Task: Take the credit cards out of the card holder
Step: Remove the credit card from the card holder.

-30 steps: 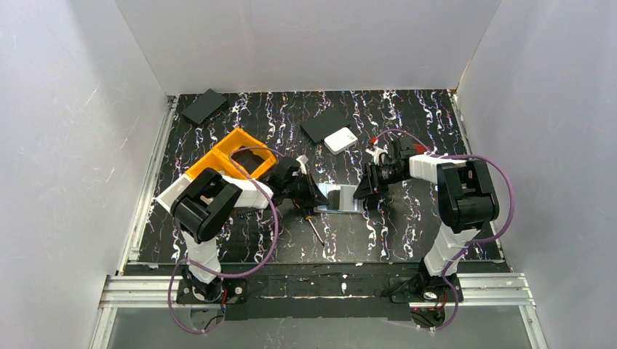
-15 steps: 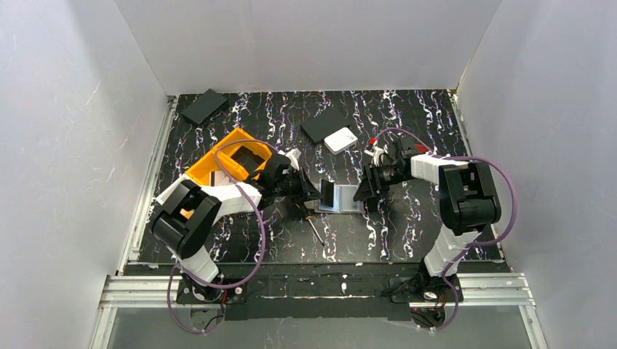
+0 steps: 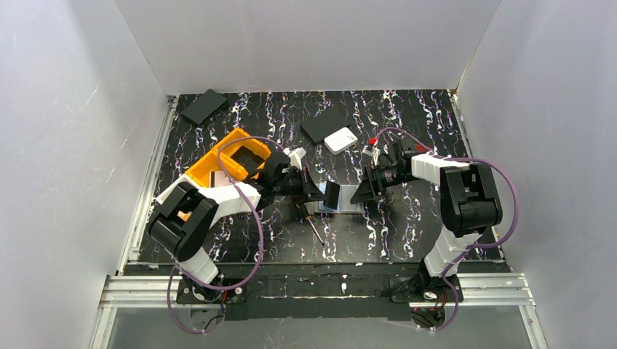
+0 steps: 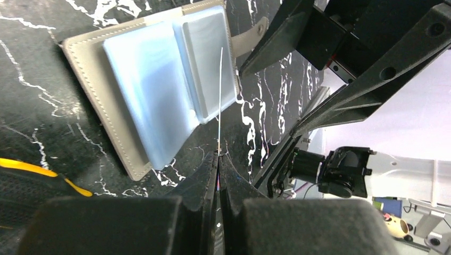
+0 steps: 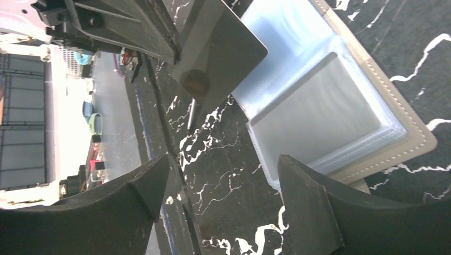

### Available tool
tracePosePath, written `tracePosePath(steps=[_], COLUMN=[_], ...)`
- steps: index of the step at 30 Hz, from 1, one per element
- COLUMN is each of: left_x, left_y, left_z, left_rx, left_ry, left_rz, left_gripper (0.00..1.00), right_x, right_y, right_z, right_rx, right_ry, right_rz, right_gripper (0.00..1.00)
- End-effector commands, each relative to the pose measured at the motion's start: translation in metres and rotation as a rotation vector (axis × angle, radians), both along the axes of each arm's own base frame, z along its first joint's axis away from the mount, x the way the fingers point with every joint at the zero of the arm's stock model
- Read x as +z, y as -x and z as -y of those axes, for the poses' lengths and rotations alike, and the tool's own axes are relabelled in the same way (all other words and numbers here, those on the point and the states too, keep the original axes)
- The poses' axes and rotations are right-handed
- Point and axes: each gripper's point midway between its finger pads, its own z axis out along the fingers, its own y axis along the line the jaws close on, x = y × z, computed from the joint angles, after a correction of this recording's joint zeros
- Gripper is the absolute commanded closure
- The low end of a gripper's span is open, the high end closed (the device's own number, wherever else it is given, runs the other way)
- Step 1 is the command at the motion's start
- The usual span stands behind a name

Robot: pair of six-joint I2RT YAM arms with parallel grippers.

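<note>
Left gripper (image 4: 218, 159), low in the centre of the left wrist view, is clamped on the near edge of one credit card (image 4: 220, 101). The card stands edge-on, a thin pale line rising toward mid-frame; whether its far end is clear of the sleeves cannot be told. Just past it, at upper left, the card holder (image 4: 90, 69) lies open and flat on the table (image 4: 32, 133), its pale blue sleeves (image 4: 154, 90) facing up and a greyish card (image 4: 210, 58) showing in one. Beyond it, the right gripper (image 5: 223, 170) hangs with its fingers spread and nothing between them.

The cards look light, stiff and slick, so a firm pinch on a short edge suits them. The holder seems light enough to slide unless its stitched border is pressed down.
</note>
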Motion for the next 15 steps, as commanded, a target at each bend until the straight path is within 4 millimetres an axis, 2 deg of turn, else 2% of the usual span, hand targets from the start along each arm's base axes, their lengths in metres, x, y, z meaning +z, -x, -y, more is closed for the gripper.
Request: tracePosePath(steps=[1,8,15], left_x=[0.043,0.057,0.064], left_y=[0.005,0.008,0.013], left_z=[0.015,0.023,0.041], left_rx=[-0.086,-0.101,-0.126], left_ry=[0.097,0.15,0.212], left_rz=[0.092,0.104,0.089], left_gripper=[1.0,1.0,1.0], right_x=[0.028,0.029,0.038], right_y=[-0.004,-0.004,-0.001], right_z=[-0.008,-0.012,-0.016], right_rx=[0.036,0.024,0.023], right_ry=[-0.095,-0.129,-0.204], right_rz=[0.047,0.009,-0.039], right_gripper=[0.15,0.13,0.14])
